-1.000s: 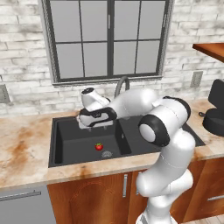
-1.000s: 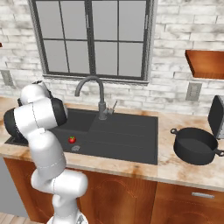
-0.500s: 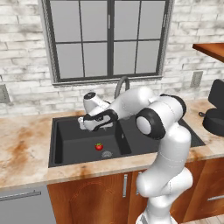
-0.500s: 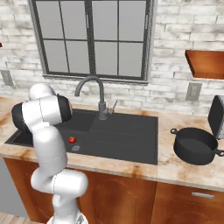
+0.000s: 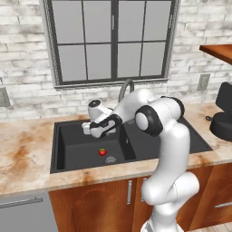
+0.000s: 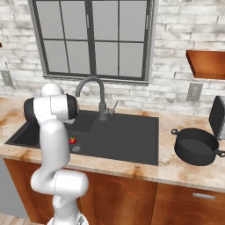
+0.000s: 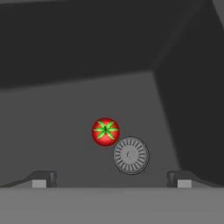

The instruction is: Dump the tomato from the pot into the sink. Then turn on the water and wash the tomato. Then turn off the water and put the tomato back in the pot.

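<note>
We go L to R. Far L the marble-look counter (image 5: 22, 158) runs under a brick wall w/ a big window (image 5: 111, 41); next comes the sink (image 5: 56, 149), matte black, deep basin. Our gripper (image 5: 89, 131) hangs above the basin's L-centre, jaws spread wide & holding nothing; in the hand view its tips sit far apart at the bottom w/ the tomato (image 7: 105, 131) between & beyond them. The tomato lies on the basin floor, stem up, just beside the round metal drain (image 7: 131, 155), touching it or nearly so, we can't tell which. We judge it light, smooth-skinned, prob. a bit slippery if wet, & soft enough to bruise, so a gentle squeeze across its widest part, jaws either side at mid-height, looks safest; being round it may roll on the flat floor if nudged, & the drain rim close by leaves less room on that side. Basin walls are steep & dark but stand well apart from the fruit, so approach from above looks free. Further R the gooseneck faucet (image 6: 90, 85) w/ its small lever (image 6: 113, 107) stands behind the sink, no stream seen. Then the flat drainboard (image 6: 132, 132), more counter, & far R the black pot (image 6: 195, 146), upright, well apart from the sink.
</note>
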Controlling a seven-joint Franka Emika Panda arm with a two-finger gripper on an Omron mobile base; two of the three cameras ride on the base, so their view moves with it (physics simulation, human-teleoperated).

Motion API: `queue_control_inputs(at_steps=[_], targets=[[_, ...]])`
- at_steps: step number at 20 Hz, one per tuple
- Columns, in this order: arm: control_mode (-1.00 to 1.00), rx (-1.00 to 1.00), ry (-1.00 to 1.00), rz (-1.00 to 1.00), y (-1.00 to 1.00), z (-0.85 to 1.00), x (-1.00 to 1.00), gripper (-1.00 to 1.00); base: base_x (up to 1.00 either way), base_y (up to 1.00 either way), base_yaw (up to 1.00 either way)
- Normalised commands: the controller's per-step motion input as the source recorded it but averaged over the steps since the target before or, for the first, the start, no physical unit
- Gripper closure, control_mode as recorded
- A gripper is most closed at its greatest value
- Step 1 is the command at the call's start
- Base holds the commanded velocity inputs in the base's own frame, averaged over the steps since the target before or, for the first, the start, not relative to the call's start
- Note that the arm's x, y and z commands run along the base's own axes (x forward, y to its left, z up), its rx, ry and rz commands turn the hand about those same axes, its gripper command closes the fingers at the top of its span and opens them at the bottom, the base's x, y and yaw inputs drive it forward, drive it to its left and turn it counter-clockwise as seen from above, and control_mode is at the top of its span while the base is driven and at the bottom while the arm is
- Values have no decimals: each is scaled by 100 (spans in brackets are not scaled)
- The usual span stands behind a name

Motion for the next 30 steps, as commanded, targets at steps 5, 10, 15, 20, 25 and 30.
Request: queue_control_inputs(at_steps=[5, 10, 15, 20, 25, 30], targets=[[-100, 0, 0, 0, 0, -16, 22, -100, 0, 0, 0], [-100, 0, 6, 0, 0, -10, 0, -100, 0, 0, 0], [-100, 0, 11, 0, 0, -25, 1, -100, 0, 0, 0], [-100, 0, 2, 0, 0, -35, 8, -100, 0, 0, 0], [-100, 0, -1, 0, 0, -19, 8, -100, 0, 0, 0], [-100, 0, 0, 0, 0, -29, 3, -100, 0, 0, 0]])
